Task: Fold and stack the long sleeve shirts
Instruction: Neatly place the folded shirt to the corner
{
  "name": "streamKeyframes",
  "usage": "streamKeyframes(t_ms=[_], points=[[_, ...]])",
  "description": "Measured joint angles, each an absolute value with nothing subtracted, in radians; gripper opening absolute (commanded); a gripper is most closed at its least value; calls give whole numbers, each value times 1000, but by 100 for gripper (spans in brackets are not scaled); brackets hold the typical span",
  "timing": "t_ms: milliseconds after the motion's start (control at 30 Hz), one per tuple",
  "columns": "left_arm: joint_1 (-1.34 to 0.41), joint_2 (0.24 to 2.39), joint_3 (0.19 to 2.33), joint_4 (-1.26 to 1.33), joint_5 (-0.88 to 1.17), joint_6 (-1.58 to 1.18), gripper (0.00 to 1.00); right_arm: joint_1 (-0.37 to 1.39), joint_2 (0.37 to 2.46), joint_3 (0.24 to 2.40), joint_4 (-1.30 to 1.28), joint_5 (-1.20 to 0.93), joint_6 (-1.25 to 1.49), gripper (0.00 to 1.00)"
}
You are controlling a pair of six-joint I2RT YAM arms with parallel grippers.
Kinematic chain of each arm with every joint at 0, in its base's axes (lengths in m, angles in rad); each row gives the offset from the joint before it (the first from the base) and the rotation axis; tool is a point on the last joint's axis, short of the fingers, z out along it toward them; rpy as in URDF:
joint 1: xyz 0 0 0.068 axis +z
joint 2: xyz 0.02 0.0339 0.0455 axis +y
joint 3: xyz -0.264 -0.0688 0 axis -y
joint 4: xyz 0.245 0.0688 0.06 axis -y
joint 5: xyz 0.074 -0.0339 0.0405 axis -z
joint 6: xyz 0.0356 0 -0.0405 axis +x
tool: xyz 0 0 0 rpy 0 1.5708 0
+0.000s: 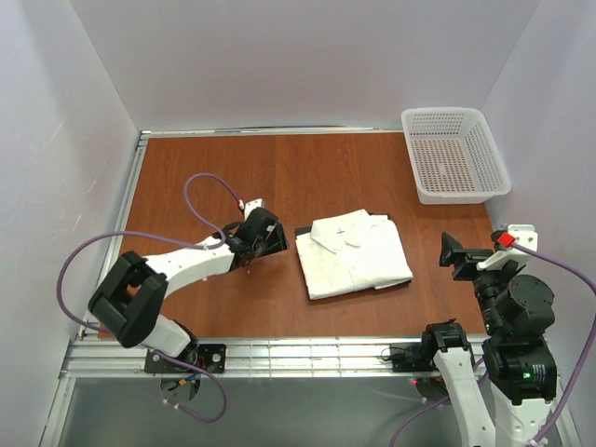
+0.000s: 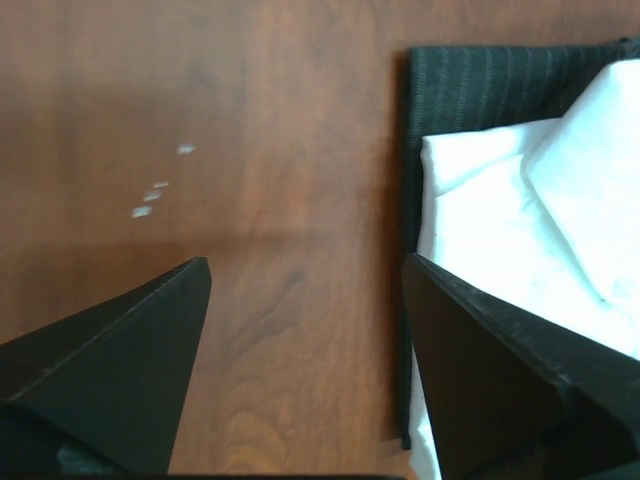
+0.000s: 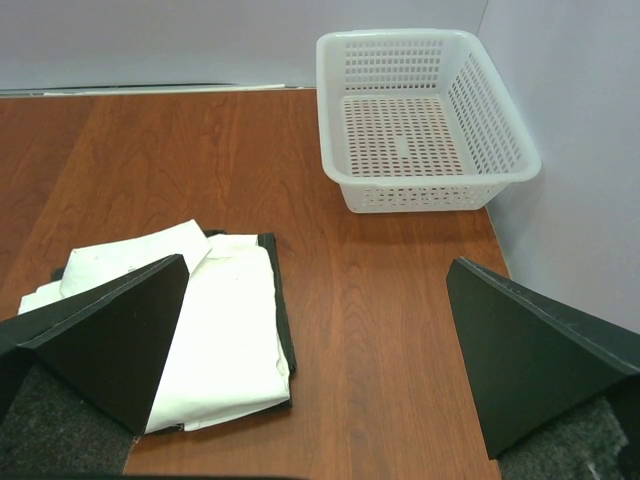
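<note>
The white shirt lies folded, collar up, in the middle of the table. The dark striped shirt lies folded under it, showing only as a thin dark border in the wrist views. The white shirt also shows in the left wrist view and the right wrist view. My left gripper is open and empty, just left of the stack, low over the table. My right gripper is open and empty, raised to the right of the stack.
A white mesh basket stands empty at the back right corner, also in the right wrist view. White walls enclose the table on three sides. A metal rail runs along the near edge.
</note>
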State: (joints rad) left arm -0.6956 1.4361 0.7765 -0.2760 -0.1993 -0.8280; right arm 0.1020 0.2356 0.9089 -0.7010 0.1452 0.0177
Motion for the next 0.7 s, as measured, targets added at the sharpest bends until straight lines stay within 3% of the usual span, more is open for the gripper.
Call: streamKeyframes(t_ms=[400, 467, 700], points=[[-738, 1709, 861, -54, 92, -905, 43, 105, 239, 932, -709, 123, 18, 98], [-775, 1752, 895, -20, 113, -924, 31, 105, 244, 937, -709, 120, 18, 99], [-904, 1917, 1028, 84, 182, -991, 26, 105, 260, 957, -708, 104, 18, 99]])
